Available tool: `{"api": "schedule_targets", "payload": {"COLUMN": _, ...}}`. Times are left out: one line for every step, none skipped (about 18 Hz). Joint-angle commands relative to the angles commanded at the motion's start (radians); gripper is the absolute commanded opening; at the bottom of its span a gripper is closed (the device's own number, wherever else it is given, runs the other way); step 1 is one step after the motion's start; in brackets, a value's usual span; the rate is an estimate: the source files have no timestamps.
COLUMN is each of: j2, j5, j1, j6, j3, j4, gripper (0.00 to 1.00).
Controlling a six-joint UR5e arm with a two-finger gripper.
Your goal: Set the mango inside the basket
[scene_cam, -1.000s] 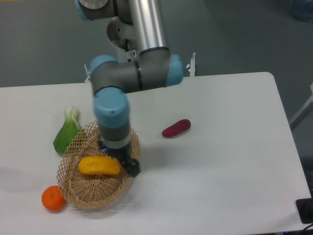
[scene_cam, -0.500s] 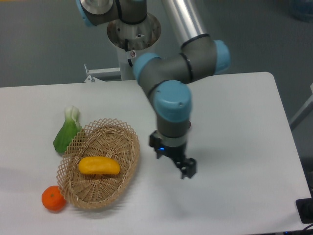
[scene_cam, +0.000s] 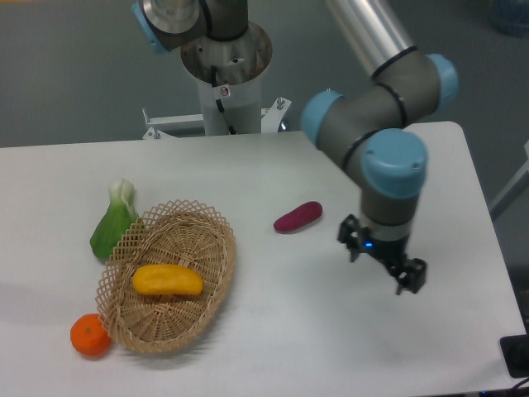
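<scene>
The yellow-orange mango lies inside the oval tan wicker basket at the front left of the table. My gripper hangs over the right part of the table, far to the right of the basket. Its fingers are spread apart with nothing between them.
A dark purple oblong vegetable lies mid-table between basket and gripper. A green leafy vegetable lies left of the basket. A small round orange fruit sits at the basket's front left. The arm's base stands behind the table.
The gripper has moved right, from over the basket across the table to the right side. The mango stays in the basket.
</scene>
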Motion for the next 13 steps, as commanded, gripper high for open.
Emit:
{"api": "schedule_targets", "payload": {"j2": -0.018, "j5": -0.002, "j1": 0.012, "j6": 0.025, "j3": 0.025, "j4": -0.011, "gripper": 1.00}}
{"api": "schedule_targets", "payload": {"j2": -0.028, "j5": -0.005, "j1": 0.022, "j6": 0.034, "j3": 0.043, "j4": -0.014, "gripper": 1.00}}
{"api": "schedule_targets", "payload": {"j2": -0.028, "j5": -0.015, "j1": 0.037, "j6": 0.037, "j3": 0.046, "j4": -0.016, "gripper": 1.00}}
{"api": "schedule_targets", "payload": {"j2": -0.028, "j5": -0.034, "j1": 0.043, "j6": 0.039, "j3": 0.046, "j4": -0.016, "gripper": 1.00}}
{"api": "schedule_targets", "payload": {"j2": -0.028, "j5": -0.037, "j1": 0.045, "j6": 0.042, "j3": 0.046, "j4": -0.016, "gripper": 1.00}}
{"api": "schedule_targets", "payload": {"j2": -0.028, "j5": -0.035, "j1": 0.045, "j6": 0.046, "j3": 0.043, "j4": -0.016, "gripper": 1.00}}
{"api": "schedule_targets", "payload": {"j2": -0.028, "j5": -0.034, "j1": 0.045, "j6": 0.046, "j3": 0.042, "j4": -0.016, "gripper": 1.00}}
{"api": "schedule_targets", "payload": {"j2": -0.028, "j5": -0.032, "j1": 0.045, "j6": 0.046, "j3": 0.042, "j4": -0.016, "gripper": 1.00}}
{"api": "schedule_targets", "payload": {"j2": -0.028, "j5": -0.032, "j1": 0.045, "j6": 0.048, "j3": 0.040, "j4": -0.014, "gripper": 1.00}}
{"api": "schedule_targets", "payload": {"j2": -0.028, "j5": -0.032, "j1": 0.045, "j6": 0.046, "j3": 0.040, "j4": -0.014, "gripper": 1.00}}
{"api": "schedule_targets", "payload": {"j2": -0.026, "j5": -0.031, "j1": 0.045, "j6": 0.046, "j3": 0.040, "j4": -0.014, "gripper": 1.00}}
{"api": "schedule_targets", "payload": {"j2": -0.028, "j5": -0.031, "j1": 0.045, "j6": 0.046, "j3": 0.040, "j4": -0.014, "gripper": 1.00}}
{"api": "schedule_targets", "payload": {"j2": -0.028, "j5": -0.031, "j1": 0.043, "j6": 0.046, "j3": 0.039, "j4": -0.014, "gripper": 1.00}}
